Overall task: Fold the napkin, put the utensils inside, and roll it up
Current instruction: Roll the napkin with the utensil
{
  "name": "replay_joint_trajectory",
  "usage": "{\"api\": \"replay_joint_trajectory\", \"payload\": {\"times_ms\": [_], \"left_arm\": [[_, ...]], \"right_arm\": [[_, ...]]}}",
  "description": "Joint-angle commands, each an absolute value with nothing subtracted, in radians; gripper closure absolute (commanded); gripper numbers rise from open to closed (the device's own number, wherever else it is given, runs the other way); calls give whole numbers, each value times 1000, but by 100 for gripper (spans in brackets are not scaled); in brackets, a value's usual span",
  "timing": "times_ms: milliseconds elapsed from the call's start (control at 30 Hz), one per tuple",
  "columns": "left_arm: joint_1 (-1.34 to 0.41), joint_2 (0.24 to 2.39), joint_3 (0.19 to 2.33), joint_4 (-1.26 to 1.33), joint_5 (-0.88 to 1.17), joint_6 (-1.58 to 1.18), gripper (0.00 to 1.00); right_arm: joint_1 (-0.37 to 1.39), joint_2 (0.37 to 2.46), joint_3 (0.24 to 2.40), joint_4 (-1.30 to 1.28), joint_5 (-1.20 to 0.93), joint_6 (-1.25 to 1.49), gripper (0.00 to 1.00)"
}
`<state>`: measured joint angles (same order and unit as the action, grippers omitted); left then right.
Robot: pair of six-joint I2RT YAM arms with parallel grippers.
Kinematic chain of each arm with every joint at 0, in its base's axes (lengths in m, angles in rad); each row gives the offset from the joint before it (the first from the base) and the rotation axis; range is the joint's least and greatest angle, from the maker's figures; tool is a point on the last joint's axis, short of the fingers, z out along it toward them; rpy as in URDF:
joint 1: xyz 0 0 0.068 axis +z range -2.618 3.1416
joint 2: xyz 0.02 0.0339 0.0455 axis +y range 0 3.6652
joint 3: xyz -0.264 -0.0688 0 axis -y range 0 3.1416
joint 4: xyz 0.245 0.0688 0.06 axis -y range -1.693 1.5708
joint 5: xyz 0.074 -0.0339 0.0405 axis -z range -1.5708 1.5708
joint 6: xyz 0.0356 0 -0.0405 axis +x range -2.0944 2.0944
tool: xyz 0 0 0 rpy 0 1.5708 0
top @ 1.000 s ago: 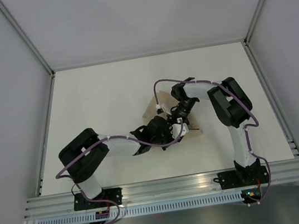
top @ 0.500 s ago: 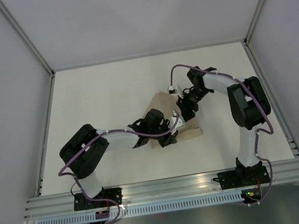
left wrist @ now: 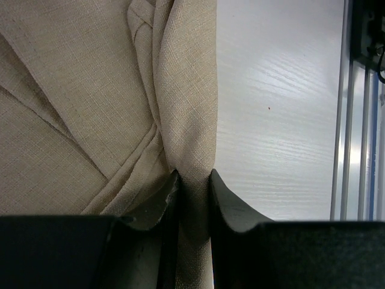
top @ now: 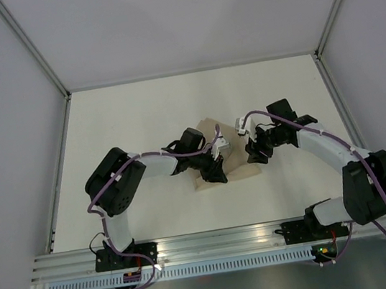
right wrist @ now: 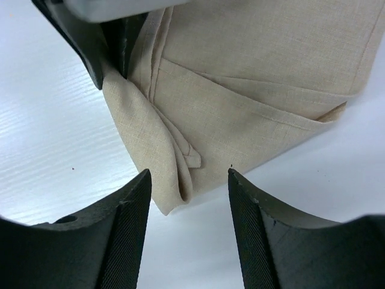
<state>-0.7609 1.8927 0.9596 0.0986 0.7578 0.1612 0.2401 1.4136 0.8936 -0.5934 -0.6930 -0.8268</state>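
The beige napkin (top: 243,171) lies folded in layers at the middle of the white table. My left gripper (top: 215,172) is over its near left part. In the left wrist view the gripper (left wrist: 194,177) is shut on a rolled fold at the napkin's (left wrist: 90,90) edge. My right gripper (top: 255,153) is at the napkin's right side. In the right wrist view it (right wrist: 189,171) is open, with a folded corner of the napkin (right wrist: 252,90) just ahead between its fingers, not touching. The left gripper's fingers (right wrist: 111,54) show at the top left there. The fork is hidden.
An aluminium rail (top: 222,240) runs along the table's near edge and also shows in the left wrist view (left wrist: 361,120). Grey walls and frame posts (top: 43,65) close in the table at the left, right and back.
My right arm has swung out to the right, and its gripper has drawn back from over the napkin to its right edge. My left gripper has stayed in place on the napkin.
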Motion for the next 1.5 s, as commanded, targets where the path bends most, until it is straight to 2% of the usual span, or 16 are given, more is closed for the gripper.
{"api": "replay_joint_trajectory", "payload": {"times_ms": [0,200,367,600,833,1200,1300,1367,1400,1433,1467], "left_arm": [[-749,1959,983,-35,844,121,98],[-732,2005,1015,-75,882,114,98],[-724,2029,1023,-84,902,101,98],[-724,2049,1045,-98,917,92,98],[-724,2049,1057,-118,920,94,98],[-723,2059,1068,-138,928,104,98],[-723,2057,1066,-138,928,106,98],[-723,2054,1065,-138,927,103,97],[-723,2051,1065,-135,922,103,94],[-721,2046,1063,-127,914,94,84],[-721,2039,1060,-118,913,87,80]], "right_arm": [[277,1326,818,-428,-660,-877,40],[512,1240,620,-234,-448,-853,39],[624,1252,571,-135,-359,-858,38],[696,1269,532,-72,-301,-853,41],[753,1298,535,-69,-275,-847,48],[781,1379,551,-84,-259,-842,56],[781,1394,554,-90,-259,-841,63],[781,1400,558,-107,-259,-842,73],[781,1402,564,-116,-261,-842,75],[781,1408,571,-145,-268,-845,79],[781,1413,578,-165,-278,-847,81]]}}
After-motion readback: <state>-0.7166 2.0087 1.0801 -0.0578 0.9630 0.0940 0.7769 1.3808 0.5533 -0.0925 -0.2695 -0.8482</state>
